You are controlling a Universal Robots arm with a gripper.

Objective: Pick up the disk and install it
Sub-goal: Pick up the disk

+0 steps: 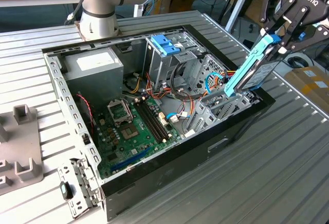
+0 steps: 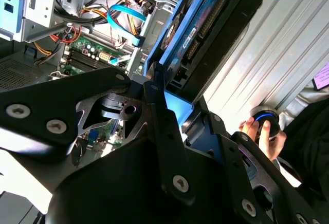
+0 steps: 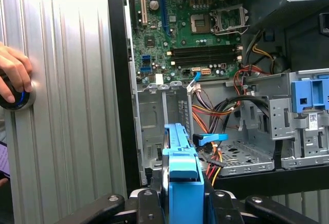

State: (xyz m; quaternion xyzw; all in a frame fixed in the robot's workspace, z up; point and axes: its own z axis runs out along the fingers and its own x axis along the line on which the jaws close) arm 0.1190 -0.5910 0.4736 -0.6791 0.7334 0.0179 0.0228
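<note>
Pale silver-grey arm (image 1: 100,3) of rounded tubular joints, dark cable (image 1: 77,3) trailing beside it, matte black gripper (image 1: 280,38) marked with white lettering, angular black linkage fingers (image 2: 162,131), silver screws (image 2: 179,183)

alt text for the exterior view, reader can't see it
The gripper holds the blue-framed disk tilted over the exterior view's right end of an open computer case, its green motherboard exposed, on a ribbed metal table.

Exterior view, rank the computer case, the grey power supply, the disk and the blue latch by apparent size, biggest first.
1. computer case
2. grey power supply
3. disk, close to the power supply; it is raised above the case and tilted, so this order is unsure
4. blue latch
</note>
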